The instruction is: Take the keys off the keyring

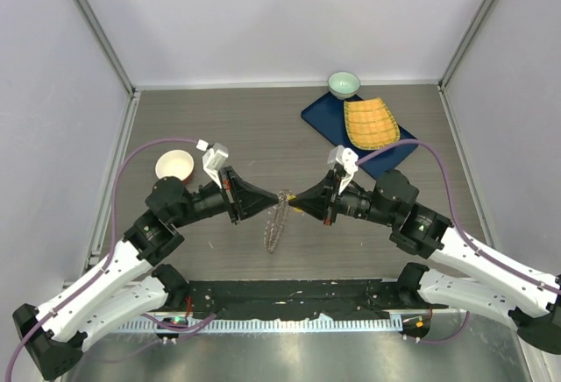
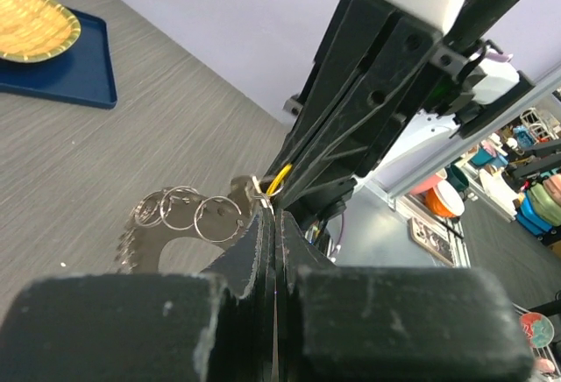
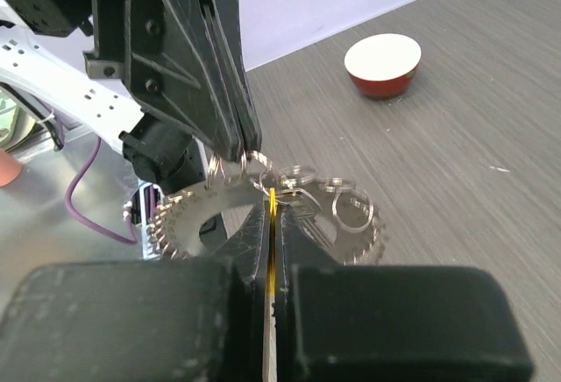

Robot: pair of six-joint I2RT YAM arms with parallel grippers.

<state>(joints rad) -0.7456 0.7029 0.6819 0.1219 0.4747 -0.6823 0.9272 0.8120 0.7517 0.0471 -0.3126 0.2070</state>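
Both grippers meet tip to tip over the middle of the table. The left gripper (image 1: 270, 203) has its jaws pressed together, nipping the top edge of the keyring (image 1: 277, 221). The right gripper (image 1: 295, 201) faces it with its jaws equally closed on the same top edge, and a thin yellow strip shows in the seam between its fingers (image 3: 263, 224). Whether each nip lands on the big ring or on one of the small split rings (image 3: 352, 212) cannot be told.

The keyring hangs below the two tips, edge-on from above. Its rim is toothed like a saw, fanning out beneath and to either side of the jaws.

Behind the left jaws sits a cream bowl (image 1: 174, 166). Beyond the right jaws lies a blue tray (image 1: 326, 119) carrying a yellow woven dish (image 1: 370, 123), and a green bowl (image 1: 344, 83) stands just past the tray.
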